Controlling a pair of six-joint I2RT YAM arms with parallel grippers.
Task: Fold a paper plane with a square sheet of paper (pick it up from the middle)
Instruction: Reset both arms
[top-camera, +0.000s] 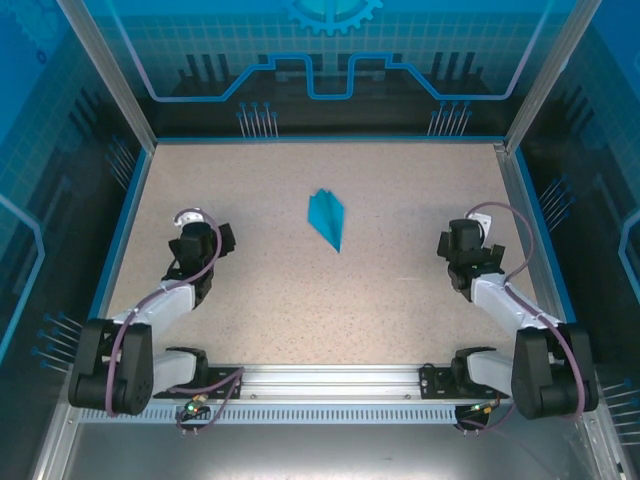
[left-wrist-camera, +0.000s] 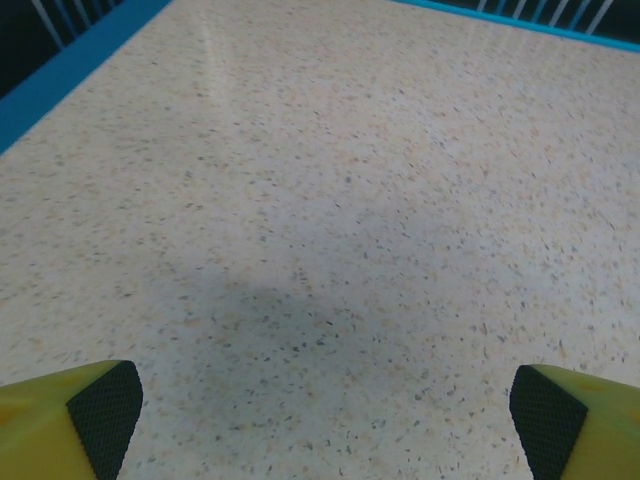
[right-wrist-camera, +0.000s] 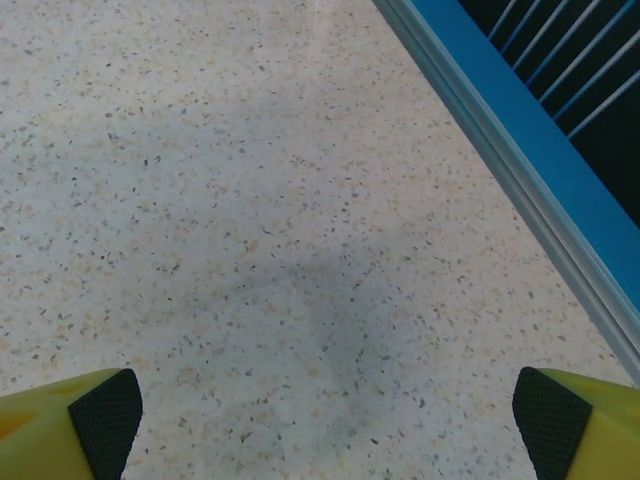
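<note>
The paper plane (top-camera: 327, 218), a narrow cyan-blue dart with layered creases, lies flat on the speckled table (top-camera: 300, 310), its tip pointing toward the near right. A flat square sheet of paper is out of view. My left gripper (top-camera: 205, 240) hovers well to the plane's left and is open, with bare tabletop between its yellow, black-padded fingers (left-wrist-camera: 100, 415). On the plane's right, my right gripper (top-camera: 470, 255) is just as far off and also open over bare table, its fingers (right-wrist-camera: 100, 415) spread wide. Neither gripper touches the plane.
A blue raised rim (top-camera: 120, 230) borders the table on the left, back and right. In the right wrist view that rim (right-wrist-camera: 520, 130) runs close beside the gripper. Dark and blue patterned walls (top-camera: 330, 60) enclose the workspace.
</note>
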